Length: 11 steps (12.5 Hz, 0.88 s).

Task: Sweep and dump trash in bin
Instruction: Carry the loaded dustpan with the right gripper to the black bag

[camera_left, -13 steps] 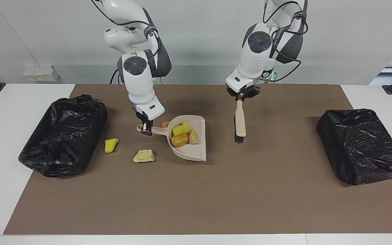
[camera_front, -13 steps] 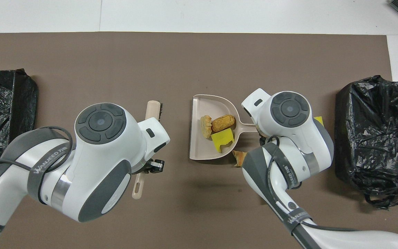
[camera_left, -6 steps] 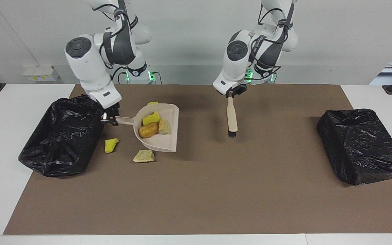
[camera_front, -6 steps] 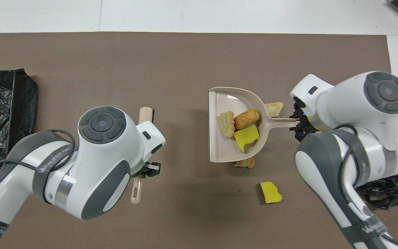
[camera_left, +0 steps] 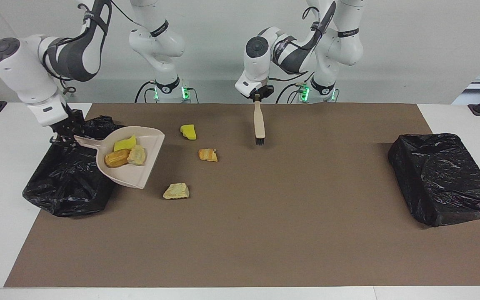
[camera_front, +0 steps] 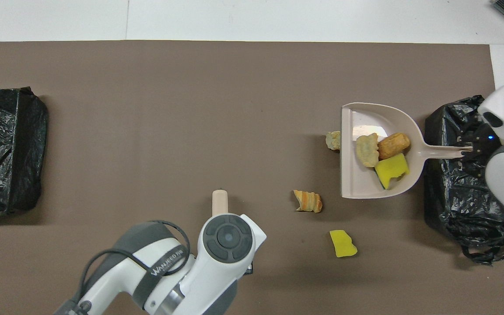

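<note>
Currently my right gripper (camera_left: 63, 139) clamps the dustpan (camera_left: 142, 173) handle over the black bin (camera_left: 63, 183), three trash chunks (camera_left: 125, 155) inside; left gripper (camera_left: 258, 98) grips the brush (camera_left: 259, 125).

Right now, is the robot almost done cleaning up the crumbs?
About halfway. Three pieces already sit in the dustpan, which the right gripper holds raised beside the black bin, not yet tipped. The left gripper holds the brush. Four pieces remain on the mat: two yellow chunks, orange lump, tan lump.
</note>
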{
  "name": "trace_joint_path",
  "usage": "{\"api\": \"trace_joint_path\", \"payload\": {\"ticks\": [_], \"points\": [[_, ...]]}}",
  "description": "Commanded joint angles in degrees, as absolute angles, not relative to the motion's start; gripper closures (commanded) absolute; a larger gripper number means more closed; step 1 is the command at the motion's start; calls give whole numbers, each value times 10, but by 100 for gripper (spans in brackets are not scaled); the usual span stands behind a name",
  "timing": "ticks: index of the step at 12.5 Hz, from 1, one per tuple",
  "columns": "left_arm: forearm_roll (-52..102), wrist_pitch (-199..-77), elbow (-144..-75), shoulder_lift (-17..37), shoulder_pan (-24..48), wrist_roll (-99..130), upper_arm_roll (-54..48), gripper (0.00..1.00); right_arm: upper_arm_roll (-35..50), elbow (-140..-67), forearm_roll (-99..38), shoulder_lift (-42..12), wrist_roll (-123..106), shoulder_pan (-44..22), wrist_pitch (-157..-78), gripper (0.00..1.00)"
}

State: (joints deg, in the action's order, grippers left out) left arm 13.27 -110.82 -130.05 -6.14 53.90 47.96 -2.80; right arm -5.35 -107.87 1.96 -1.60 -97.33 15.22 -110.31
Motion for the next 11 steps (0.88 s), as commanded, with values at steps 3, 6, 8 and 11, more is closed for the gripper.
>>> {"api": "trace_joint_path", "payload": {"ticks": [3,6,8,11], "points": [[146,-1186,-1353,-70,600,524,-18,100,-46,-1077,134,-11,-978,206,-1161,100],[146,-1188,-1368,-71,600,516,-18,100,-46,-1076,200,-12,-973,227,-1188,100],[147,-1185,-1375,-74,598,510,-18,99,-46,-1075,220,-11,-976,252,-1188,100],[147,-1187,-1383,-73,596,497,-17,56,-45,-1074,306,-11,-971,248,-1180,100]]}}
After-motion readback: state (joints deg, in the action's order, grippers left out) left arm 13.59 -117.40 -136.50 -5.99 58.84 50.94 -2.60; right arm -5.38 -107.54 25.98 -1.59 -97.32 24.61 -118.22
